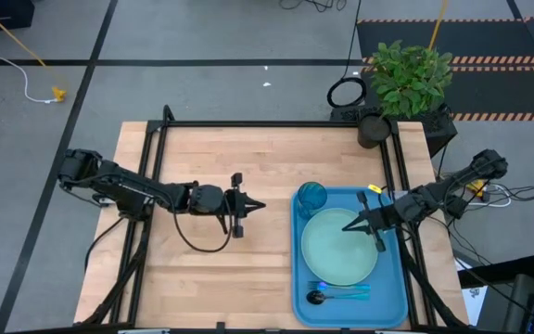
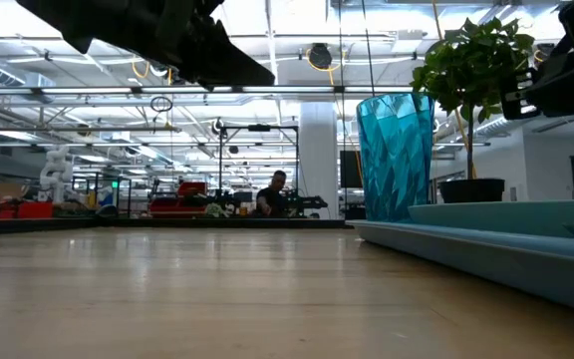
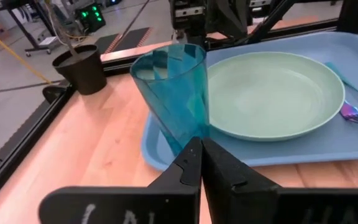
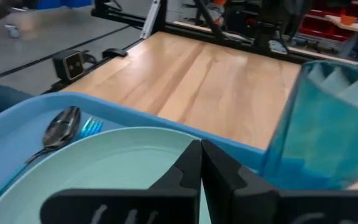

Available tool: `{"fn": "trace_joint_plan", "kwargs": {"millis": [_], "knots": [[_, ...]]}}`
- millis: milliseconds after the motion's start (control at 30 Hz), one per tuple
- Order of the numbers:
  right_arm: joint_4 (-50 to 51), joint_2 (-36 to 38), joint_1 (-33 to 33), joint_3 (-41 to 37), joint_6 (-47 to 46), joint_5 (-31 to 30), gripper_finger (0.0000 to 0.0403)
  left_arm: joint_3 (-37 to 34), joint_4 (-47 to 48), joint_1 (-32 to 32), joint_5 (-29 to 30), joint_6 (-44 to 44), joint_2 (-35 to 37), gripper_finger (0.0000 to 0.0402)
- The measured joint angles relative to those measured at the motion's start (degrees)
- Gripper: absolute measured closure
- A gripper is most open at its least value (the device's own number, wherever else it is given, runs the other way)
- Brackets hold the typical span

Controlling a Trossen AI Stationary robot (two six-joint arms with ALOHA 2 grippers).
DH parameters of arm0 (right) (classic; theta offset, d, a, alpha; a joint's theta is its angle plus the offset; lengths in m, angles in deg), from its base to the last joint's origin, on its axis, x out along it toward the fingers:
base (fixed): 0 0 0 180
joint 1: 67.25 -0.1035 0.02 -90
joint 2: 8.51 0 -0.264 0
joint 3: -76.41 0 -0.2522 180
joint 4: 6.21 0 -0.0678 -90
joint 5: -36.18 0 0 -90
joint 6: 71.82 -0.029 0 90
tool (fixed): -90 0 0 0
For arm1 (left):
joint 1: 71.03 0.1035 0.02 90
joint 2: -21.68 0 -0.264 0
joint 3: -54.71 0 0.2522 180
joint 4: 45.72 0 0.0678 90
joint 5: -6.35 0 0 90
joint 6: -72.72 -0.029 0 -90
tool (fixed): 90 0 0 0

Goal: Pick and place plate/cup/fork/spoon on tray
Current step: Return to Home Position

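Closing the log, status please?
Left gripper shut, over table. Right gripper shut, above plate. Cup, fork, spoon also on tray. Nothing blocking.

Tray [image 1: 396, 289]: bright blue, rectangular, raised rim.
Plate [image 1: 339, 246]: pale mint, round, flat in tray.
Cup [image 1: 311, 197]: teal, upright, tray corner, just beside plate.
Spoon [image 1: 315, 297], fork [image 1: 343, 288]: side by side between plate and rim.

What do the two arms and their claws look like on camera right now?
The left arm and right arm are dark, slim and jointed. The left claw and right claw have black wedge-shaped fingers tapering to points, with faint white scribbles near their bases. A black cable loops under the left arm.
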Motion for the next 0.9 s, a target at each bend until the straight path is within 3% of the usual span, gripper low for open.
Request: {"fn": "trace_joint_plan", "kwargs": {"millis": [400, 533, 667, 900], "knots": [[-0.1, 5.9, 3.2, -2.9, 0.1, 5.1, 0.0403, -0.2, 2.4, 1.5, -2.8, 0.6, 0.0, 0.0398], [-0.7, 8.2, 3.7, -4.4, -0.1, 5.2, 0.0403, -3.1, -1.4, 1.5, -2.9, 0.8, 0.1, 0.039], [-0.4, 10.1, 4.1, -4.7, -0.3, 5.2, 0.0403, -7.4, -5.0, 2.4, -2.8, 1.6, 3.0, 0.0394], [0.7, 13.5, 4.1, -4.8, 1.4, 5.4, 0.0403, -17.1, -9.5, 2.9, -2.7, 3.9, 13.8, 0.0389]]}}
